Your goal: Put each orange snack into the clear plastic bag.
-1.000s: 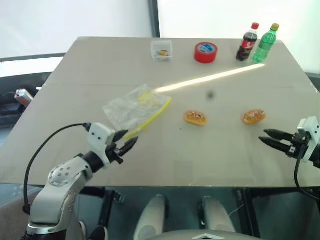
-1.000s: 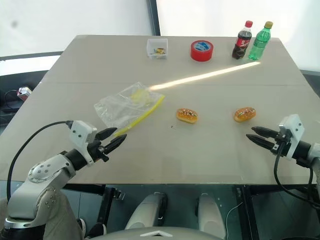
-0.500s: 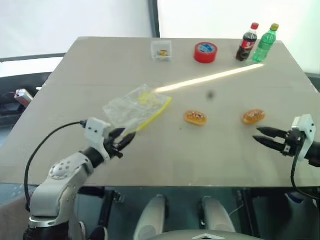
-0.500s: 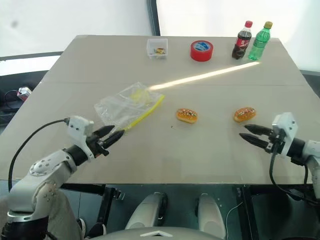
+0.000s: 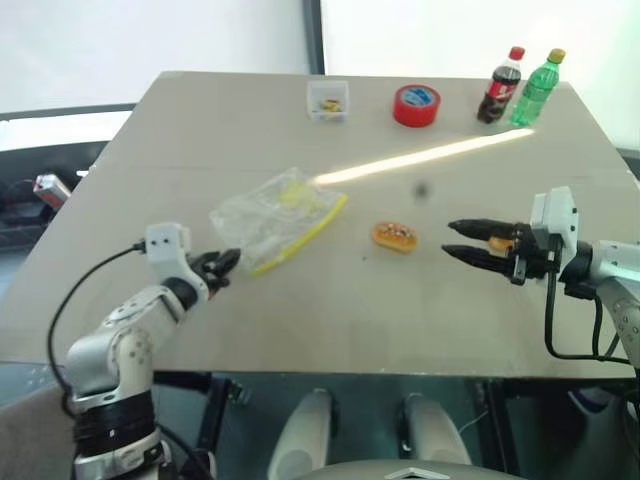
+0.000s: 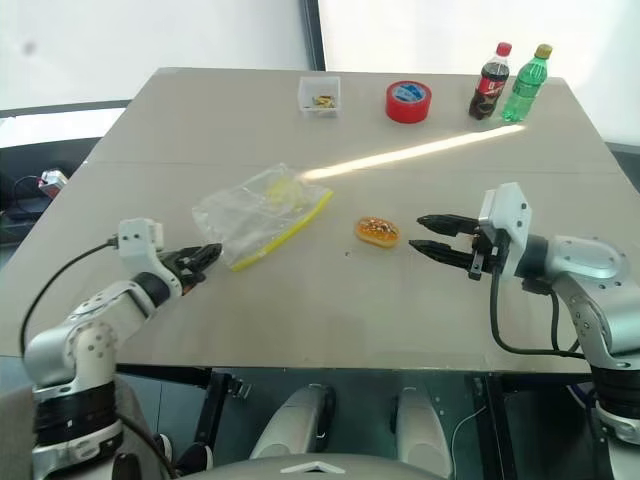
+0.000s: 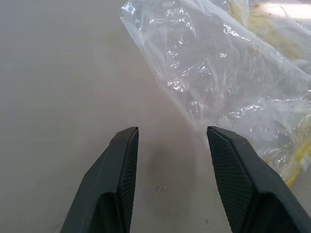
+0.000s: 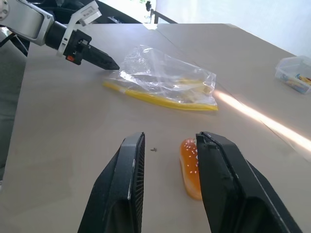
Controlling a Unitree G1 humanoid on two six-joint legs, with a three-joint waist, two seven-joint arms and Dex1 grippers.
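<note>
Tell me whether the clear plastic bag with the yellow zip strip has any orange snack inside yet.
No orange snack inside: the clear plastic bag lies flat and crinkled on the table, while one orange snack sits outside, beside it.

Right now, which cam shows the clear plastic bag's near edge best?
Left wrist view: the clear plastic bag is close up just beyond the open left gripper, its crinkled edge sharp against the table. Both eye views show it whole but small, yellow zip strip included. The right wrist view shows it from the zip strip side, beyond an orange snack.
</note>
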